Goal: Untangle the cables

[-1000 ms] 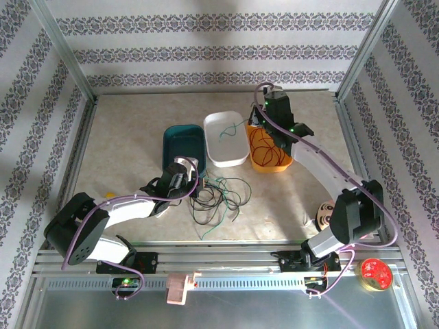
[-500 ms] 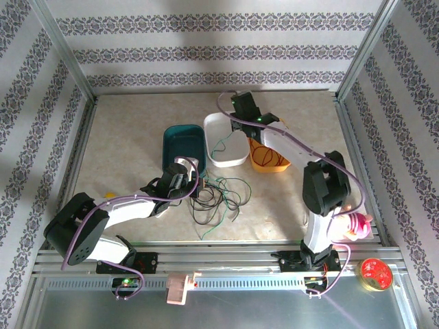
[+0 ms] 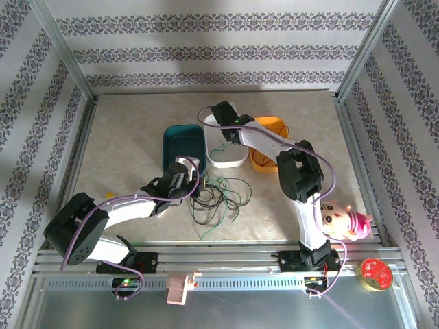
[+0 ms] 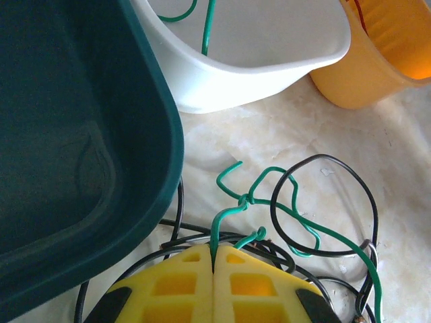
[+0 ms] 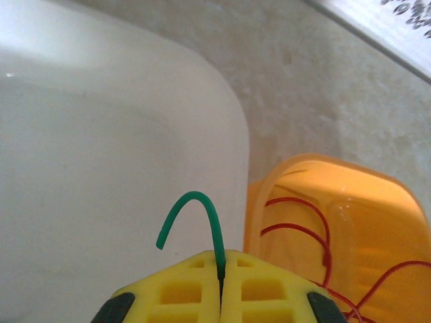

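Observation:
A tangle of black cables (image 3: 218, 200) and green cables (image 3: 226, 214) lies on the table in front of the trays. My left gripper (image 3: 195, 184) sits at the pile's left edge, shut on a green cable (image 4: 232, 208) that is knotted and crosses a black cable (image 4: 323, 202). My right gripper (image 3: 221, 115) hovers over the far end of the white tray (image 3: 236, 159), shut (image 5: 221, 259) on a short curved end of another green cable (image 5: 202, 205). Red cables (image 5: 316, 232) lie in the orange tray (image 3: 264, 163).
A teal tray (image 3: 180, 147) stands left of the white tray (image 4: 269, 67), close beside my left gripper (image 4: 213, 254). A plush toy (image 3: 343, 218) lies by the right arm's base. A red round object (image 3: 375, 273) rests on the front rail. Aluminium posts frame the table.
The right arm has swung left from above the orange tray to above the white tray, still holding the green cable. The plush toy is now uncovered. The left arm has not moved.

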Tool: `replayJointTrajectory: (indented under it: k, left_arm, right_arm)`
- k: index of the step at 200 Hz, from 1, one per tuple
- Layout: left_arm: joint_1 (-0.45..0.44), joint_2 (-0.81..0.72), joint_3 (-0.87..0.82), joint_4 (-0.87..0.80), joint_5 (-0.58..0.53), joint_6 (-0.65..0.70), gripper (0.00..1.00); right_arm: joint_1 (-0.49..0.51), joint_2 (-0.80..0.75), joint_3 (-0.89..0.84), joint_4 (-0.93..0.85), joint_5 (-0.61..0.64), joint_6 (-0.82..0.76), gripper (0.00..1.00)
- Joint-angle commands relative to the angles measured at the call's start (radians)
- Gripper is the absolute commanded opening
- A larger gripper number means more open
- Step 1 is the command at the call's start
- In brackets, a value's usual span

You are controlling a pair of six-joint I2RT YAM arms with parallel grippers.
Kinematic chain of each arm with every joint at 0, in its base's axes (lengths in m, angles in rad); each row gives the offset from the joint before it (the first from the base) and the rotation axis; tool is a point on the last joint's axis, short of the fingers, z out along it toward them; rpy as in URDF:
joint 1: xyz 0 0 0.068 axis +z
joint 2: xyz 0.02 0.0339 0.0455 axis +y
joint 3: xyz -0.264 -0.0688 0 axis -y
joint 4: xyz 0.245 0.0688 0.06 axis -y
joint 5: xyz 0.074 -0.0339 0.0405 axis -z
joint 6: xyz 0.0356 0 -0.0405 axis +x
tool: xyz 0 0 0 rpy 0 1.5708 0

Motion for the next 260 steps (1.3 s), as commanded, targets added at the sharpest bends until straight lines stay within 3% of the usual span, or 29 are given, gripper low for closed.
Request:
replayJointTrajectory:
  k: [1,88,125,160,180,260]
  left_arm:
    - [-0.014,0.005,0.028,-0.014,-0.008,-0.002,0.00]
    - [-0.014,0.043,0.066,-0.027,0.003,0.006,0.00]
    - [-0.015,0.054,0.079,-0.028,0.006,0.006,0.00]
    - [-0.014,0.055,0.090,-0.036,0.011,0.014,0.00]
    - [-0.015,0.053,0.095,-0.040,0.015,0.016,0.00]
    - [-0.017,0.034,0.101,-0.047,0.011,0.031,0.00]
  right_arm:
    - [0.011,0.050,0.053,-0.046,0.014,0.002,0.00]
    - [0.007,0.203,0.179,-0.105,-0.102,0.031,0.00]
    - [-0.018,0.197,0.212,-0.133,-0.176,0.073,0.00]
    - [-0.035,0.097,0.144,-0.088,-0.214,0.123,0.30]
    - [-0.041,0.031,0.088,-0.043,-0.215,0.140,0.41]
    - [-0.054,-0.147,-0.017,0.034,-0.227,0.158,0.58]
